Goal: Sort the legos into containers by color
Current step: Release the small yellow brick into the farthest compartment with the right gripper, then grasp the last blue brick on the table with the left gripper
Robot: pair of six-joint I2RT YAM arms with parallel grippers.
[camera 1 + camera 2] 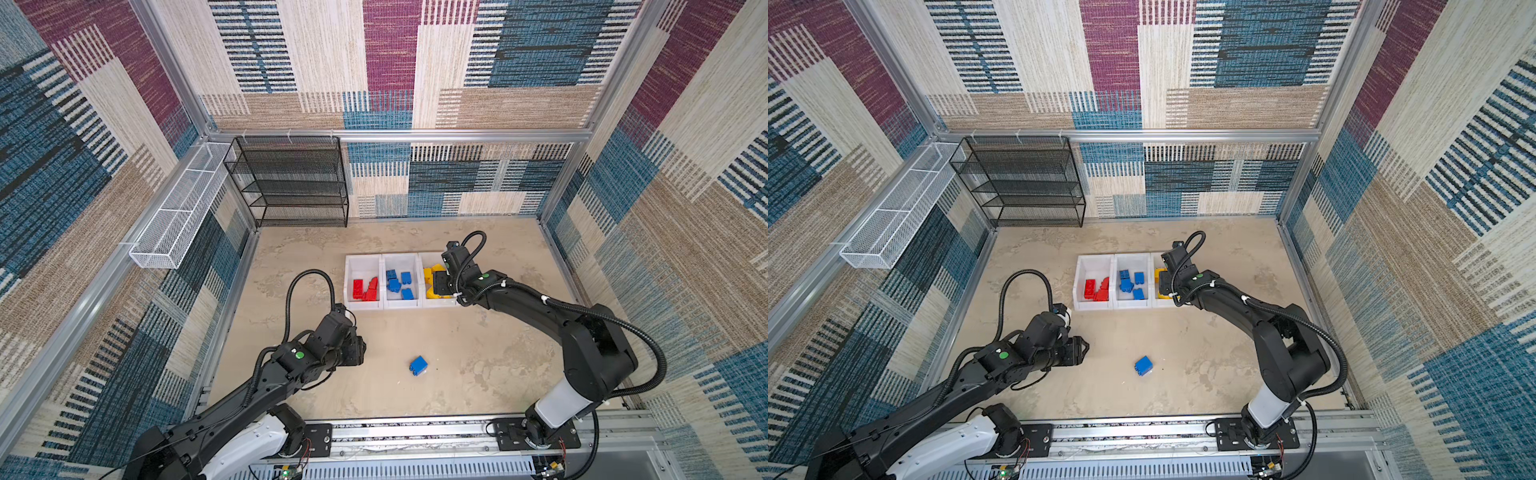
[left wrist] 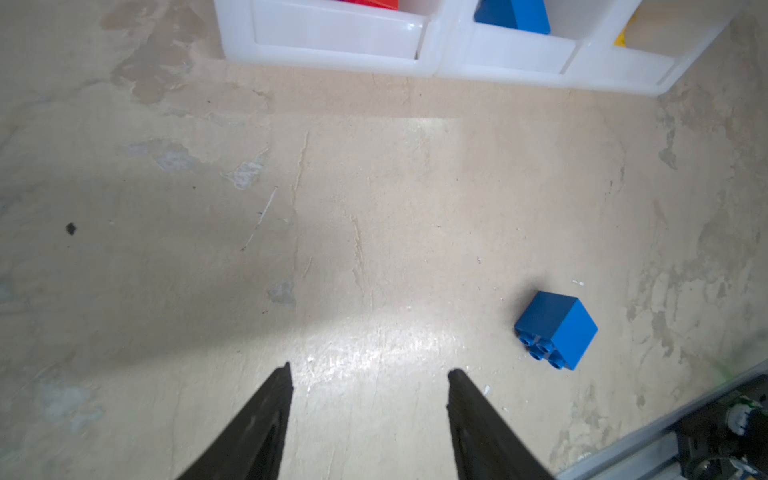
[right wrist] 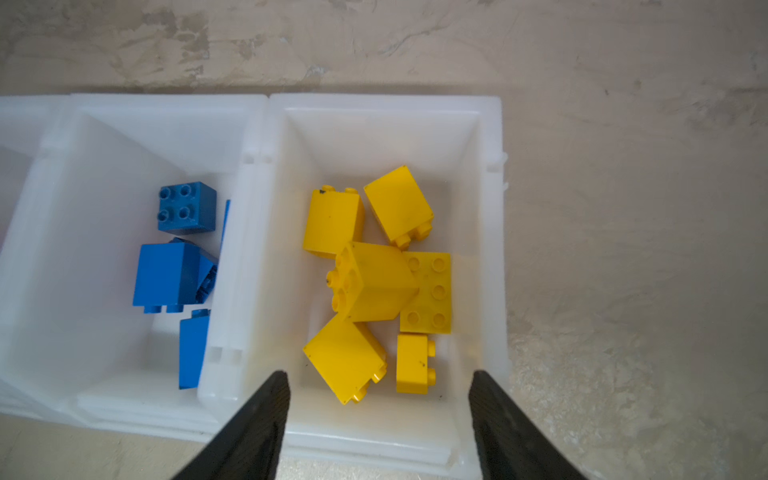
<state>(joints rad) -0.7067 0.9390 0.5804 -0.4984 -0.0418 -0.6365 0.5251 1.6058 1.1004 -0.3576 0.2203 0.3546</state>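
Right wrist view: we see the right hand (image 3: 379,373) released over yellow legos (image 3: 374,282); left wrist view: the left hand (image 2: 370,369) spread empty near one blue lego (image 2: 555,328).

Open table (image 1: 478,340) surrounds the blue lego (image 1: 418,365); 3 bins (image 1: 400,306) stand beyond.

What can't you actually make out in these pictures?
Yellow bricks, both top views: mostly hidden under the right gripper; clear only in the right wrist view.
Red bricks, left wrist view: cut off by the picture's edge; only a sliver shows.
Red bin, right wrist view: cut off at the edge, contents unseen.
One blue brick, right wrist view: partly behind the wall of the blue bin.
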